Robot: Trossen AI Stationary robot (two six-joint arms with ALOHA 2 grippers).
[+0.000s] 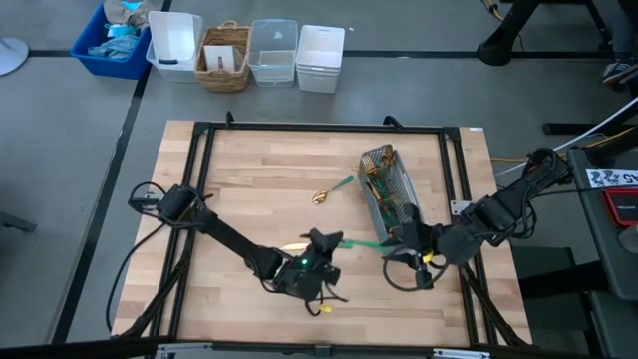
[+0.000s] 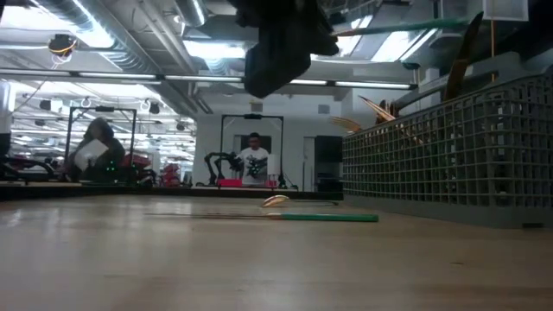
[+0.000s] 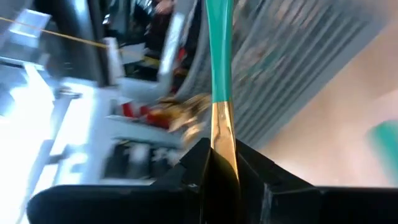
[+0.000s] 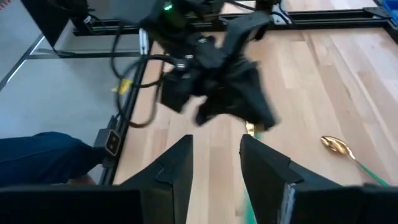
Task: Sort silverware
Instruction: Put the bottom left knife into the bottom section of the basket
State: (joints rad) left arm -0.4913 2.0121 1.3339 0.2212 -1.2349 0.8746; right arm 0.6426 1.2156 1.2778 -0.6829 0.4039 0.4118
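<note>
Left tool [image 1: 321, 246] is pinching a teal-handled utensil [image 1: 361, 242] by its gold end, handle pointing right toward the right tool [image 1: 397, 251], which is spread apart.

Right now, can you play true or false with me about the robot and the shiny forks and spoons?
1. The left fingers are pinching a green-handled piece of cutlery. True.
2. The right fingers are holding a spoon. False: they are open with nothing between them.
3. A gold spoon lies alone on the wooden table. True.
4. The grey mesh basket is empty. False: cutlery sticks up out of it.
5. The basket sits on the left arm's side. False: it is on the right arm's side.
</note>
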